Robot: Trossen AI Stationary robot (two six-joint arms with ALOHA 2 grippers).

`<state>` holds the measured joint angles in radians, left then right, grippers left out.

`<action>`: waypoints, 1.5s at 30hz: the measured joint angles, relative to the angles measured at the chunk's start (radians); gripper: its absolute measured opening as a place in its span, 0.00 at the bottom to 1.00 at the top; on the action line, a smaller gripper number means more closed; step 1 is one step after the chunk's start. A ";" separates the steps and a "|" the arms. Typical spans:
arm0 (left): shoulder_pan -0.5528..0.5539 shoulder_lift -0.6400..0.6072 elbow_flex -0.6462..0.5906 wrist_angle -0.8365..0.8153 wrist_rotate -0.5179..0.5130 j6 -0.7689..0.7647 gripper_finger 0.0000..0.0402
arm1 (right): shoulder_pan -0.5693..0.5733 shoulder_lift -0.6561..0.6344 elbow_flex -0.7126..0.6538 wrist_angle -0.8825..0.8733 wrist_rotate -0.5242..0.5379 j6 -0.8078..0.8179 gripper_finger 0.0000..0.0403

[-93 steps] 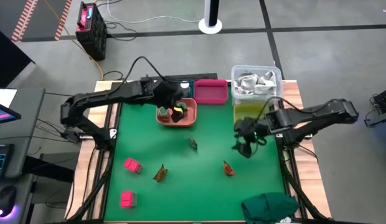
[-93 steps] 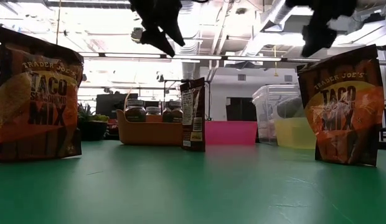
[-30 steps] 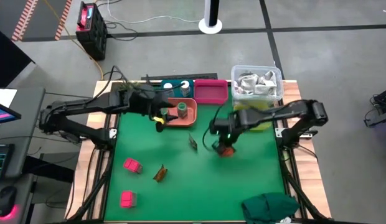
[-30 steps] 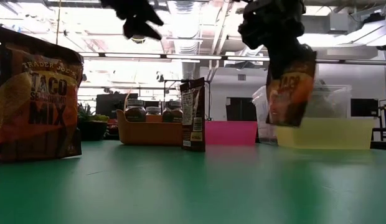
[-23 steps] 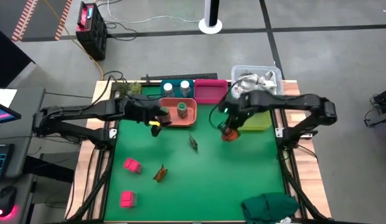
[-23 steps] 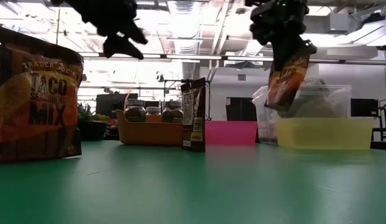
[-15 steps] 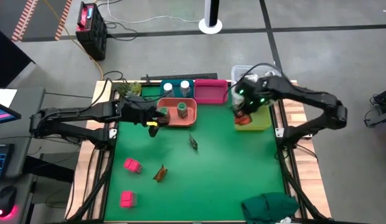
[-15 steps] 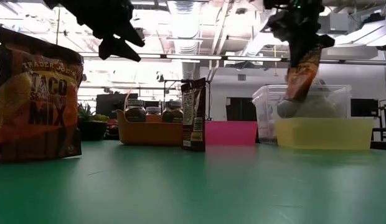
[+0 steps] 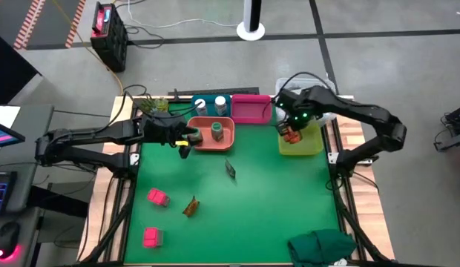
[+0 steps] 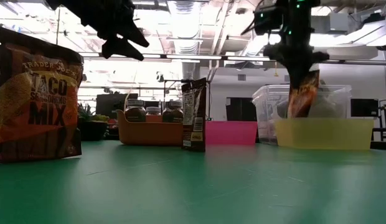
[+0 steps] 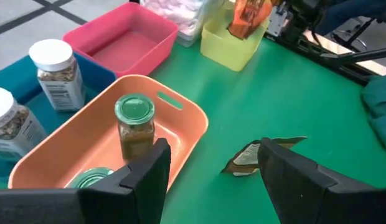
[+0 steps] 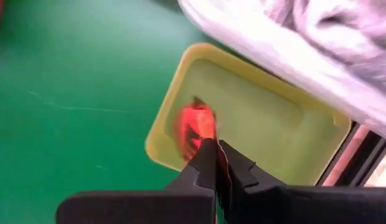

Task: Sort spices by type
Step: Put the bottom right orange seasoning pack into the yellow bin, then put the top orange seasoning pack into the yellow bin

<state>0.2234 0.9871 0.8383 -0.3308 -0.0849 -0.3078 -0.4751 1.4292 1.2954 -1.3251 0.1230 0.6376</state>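
My right gripper point(image 9: 291, 130) is shut on a brown-orange sachet point(image 10: 303, 93) over the yellow bin point(image 9: 304, 143) at the far right. My left gripper point(image 9: 184, 142) hovers open and empty by the left end of the orange tray point(image 9: 224, 139), which holds two green-lidded jars point(image 11: 134, 121). Two white-capped jars point(image 11: 53, 68) stand in the teal tray point(image 9: 208, 100). Two more sachets point(image 9: 230, 170) point(image 9: 191, 207) and two pink blocks point(image 9: 157, 197) point(image 9: 150, 236) lie on the green mat. My right gripper pinches the sachet's upper edge point(image 10: 305, 76) between its two fingers, which come from above and point down. The sachet hangs below them, nearly upright and clear of the table. Its lower end point(image 12: 194, 127) is over the yellow bin, at about rim height.
An empty pink bin point(image 9: 251, 109) sits between the teal tray and a clear bin of crumpled wrappers point(image 9: 304, 94). A plant sprig point(image 9: 152, 105) lies at the far left corner, and a dark green cloth point(image 9: 323, 245) at the near right. One sachet stands near the mat's middle.
My right gripper has picked up the sachet from the mat's right side and carried it toward the far right, over the yellow bin, with the sachet still hanging. My left gripper has drawn back a little toward the table's left edge.
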 joint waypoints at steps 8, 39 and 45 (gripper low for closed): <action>0.003 0.000 0.000 -0.001 0.000 -0.016 0.57 | 0.018 -0.026 -0.145 0.132 -0.006 0.075 0.06; 0.001 0.000 0.000 -0.040 0.053 0.012 0.57 | 0.052 -0.003 -0.144 0.162 -0.048 0.108 0.60; 0.001 -0.006 0.000 -0.049 0.054 0.019 0.57 | 0.101 -0.003 0.037 0.062 -0.001 0.088 0.61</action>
<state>0.2249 0.9814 0.8387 -0.3794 -0.0307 -0.2891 -0.3742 1.4258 1.3324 -1.2633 0.1223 0.7256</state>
